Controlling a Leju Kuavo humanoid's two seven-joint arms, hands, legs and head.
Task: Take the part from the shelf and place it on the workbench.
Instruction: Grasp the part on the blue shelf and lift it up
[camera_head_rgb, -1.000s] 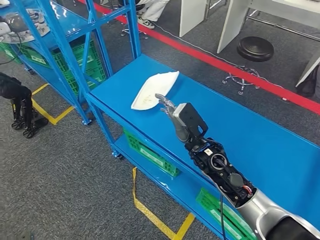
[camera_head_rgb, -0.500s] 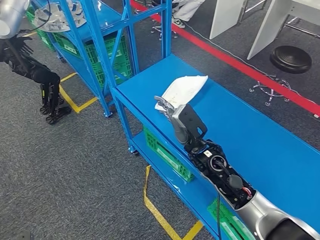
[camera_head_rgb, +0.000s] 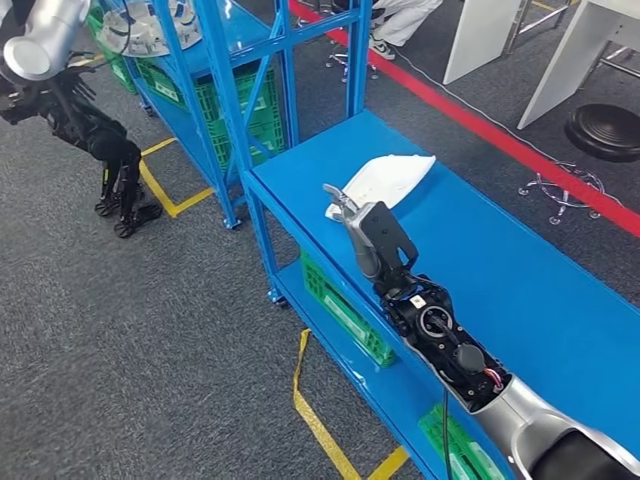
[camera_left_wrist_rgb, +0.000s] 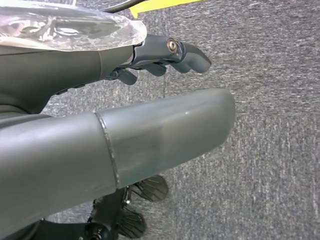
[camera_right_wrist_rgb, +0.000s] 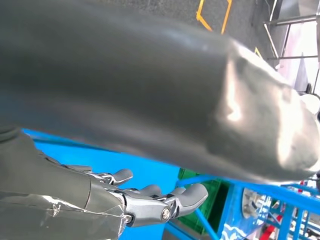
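Note:
The white part lies flat on the blue workbench, near its left end. My right hand reaches over the bench from the lower right, fingers stretched out, its fingertips at the near end of the part. In the right wrist view the right hand holds nothing; its fingers are straight above the blue top. My left hand hangs over the grey carpet at the far left. In the left wrist view the left hand is spread with nothing in it.
A blue shelf stands left of the bench with green crates and bagged parts. Another green crate sits under the bench. Yellow tape and a red line mark the floor. A black stool stands far right.
The camera has turned left, so the whole scene has shifted right and my left arm has come into the picture. My right hand has moved from the right edge to the near end of the part.

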